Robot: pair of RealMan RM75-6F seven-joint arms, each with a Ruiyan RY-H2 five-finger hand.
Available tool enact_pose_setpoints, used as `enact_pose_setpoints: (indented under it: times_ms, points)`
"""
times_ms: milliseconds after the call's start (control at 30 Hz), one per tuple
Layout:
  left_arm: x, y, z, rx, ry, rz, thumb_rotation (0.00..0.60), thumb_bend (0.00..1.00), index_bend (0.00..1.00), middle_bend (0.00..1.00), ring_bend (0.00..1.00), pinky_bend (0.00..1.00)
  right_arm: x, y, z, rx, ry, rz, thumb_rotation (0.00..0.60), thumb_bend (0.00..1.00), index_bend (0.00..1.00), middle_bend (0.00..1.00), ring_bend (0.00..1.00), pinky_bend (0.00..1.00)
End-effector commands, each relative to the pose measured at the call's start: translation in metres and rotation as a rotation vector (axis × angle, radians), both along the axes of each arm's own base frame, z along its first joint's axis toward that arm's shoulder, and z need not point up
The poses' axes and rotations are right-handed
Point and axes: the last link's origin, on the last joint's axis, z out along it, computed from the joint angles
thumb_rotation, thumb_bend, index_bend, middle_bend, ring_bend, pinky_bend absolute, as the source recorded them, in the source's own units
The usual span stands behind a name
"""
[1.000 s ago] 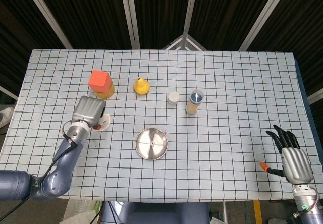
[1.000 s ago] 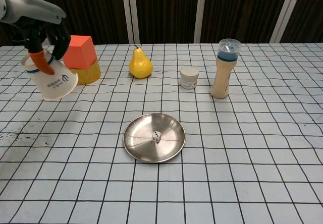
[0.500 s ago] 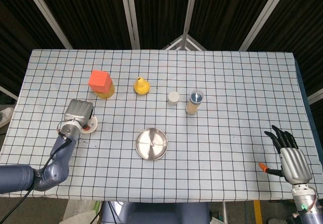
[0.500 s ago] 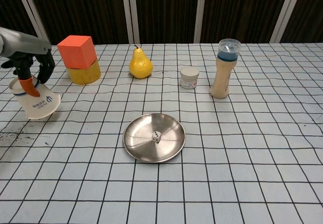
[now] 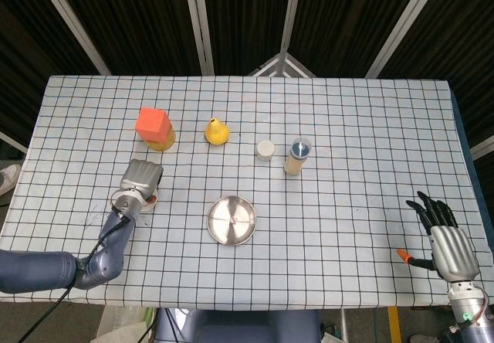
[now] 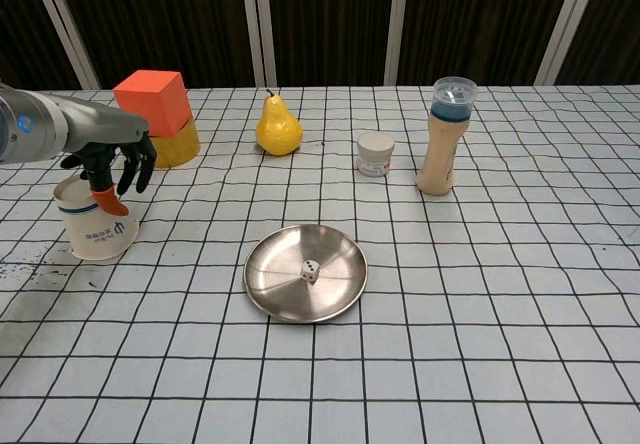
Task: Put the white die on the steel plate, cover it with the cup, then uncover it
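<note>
1. One checked desk [image 6: 520, 294] carries everything I work on.
2. My left robot hand [image 6: 112, 162] is letting go of the cup [image 6: 95, 222] upside down, rim on the desk, left of the steel plate [image 6: 340, 282], ready for covering.
3. My right robot hand [image 5: 448, 242] idles released, fingers spread.
4. White die [image 6: 311, 271] sits uncovered at the plate's centre.

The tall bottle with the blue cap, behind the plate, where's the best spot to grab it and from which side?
Probably around its narrower neck just under the blue cap. The bottle stands upright and widens toward its base, so the neck suits a wrap of the fingers. Come from its right with the right hand: the small white jar stands close on its left.
</note>
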Motion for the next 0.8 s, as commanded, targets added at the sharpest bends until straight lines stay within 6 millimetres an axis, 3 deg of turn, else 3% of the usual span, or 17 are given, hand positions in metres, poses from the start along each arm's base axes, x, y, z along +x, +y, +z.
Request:
enact_pose_setpoints:
  times_ms: [33, 67, 133, 367, 500, 633, 800]
  points:
    - [0.011, -0.001, 0.007, 0.011, -0.014, -0.017, 0.6, 0.19, 0.25, 0.21, 0.64, 0.74, 0.001, 0.0, -0.001, 0.003, 0.0, 0.004, 0.6, 0.17, 0.16, 0.03, 0.09, 0.0]
    - [0.016, -0.001, 0.01, 0.02, -0.027, -0.023, 0.6, 0.19, 0.24, 0.2, 0.64, 0.74, -0.001, 0.007, 0.015, -0.033, 0.016, 0.009, 0.6, 0.17, 0.16, 0.03, 0.09, 0.0]
    - [0.023, -0.003, 0.017, 0.034, -0.042, -0.036, 0.6, 0.19, 0.21, 0.18, 0.64, 0.74, -0.004, 0.001, 0.0, -0.003, 0.015, 0.006, 0.6, 0.17, 0.16, 0.03, 0.09, 0.0]
    - [0.046, -0.01, 0.058, 0.105, -0.057, -0.114, 0.6, 0.19, 0.19, 0.14, 0.63, 0.74, -0.002, 0.003, 0.001, -0.003, 0.001, 0.017, 0.6, 0.17, 0.16, 0.03, 0.09, 0.0]
    - [0.061, -0.031, 0.09, 0.141, -0.178, -0.161, 0.6, 0.19, 0.19, 0.15, 0.63, 0.74, -0.002, 0.003, 0.004, -0.013, 0.007, 0.014, 0.6, 0.17, 0.16, 0.03, 0.09, 0.0]
    - [0.056, -0.057, 0.12, 0.182, -0.217, -0.202, 0.6, 0.19, 0.19, 0.17, 0.63, 0.74, -0.003, 0.004, 0.007, -0.031, 0.033, 0.013, 0.6, 0.17, 0.16, 0.03, 0.09, 0.0]
    - [0.029, -0.101, 0.157, 0.266, -0.222, -0.24, 0.6, 0.19, 0.22, 0.2, 0.63, 0.74, 0.0, 0.005, 0.007, -0.046, 0.052, 0.016, 0.6, 0.17, 0.16, 0.03, 0.09, 0.0]
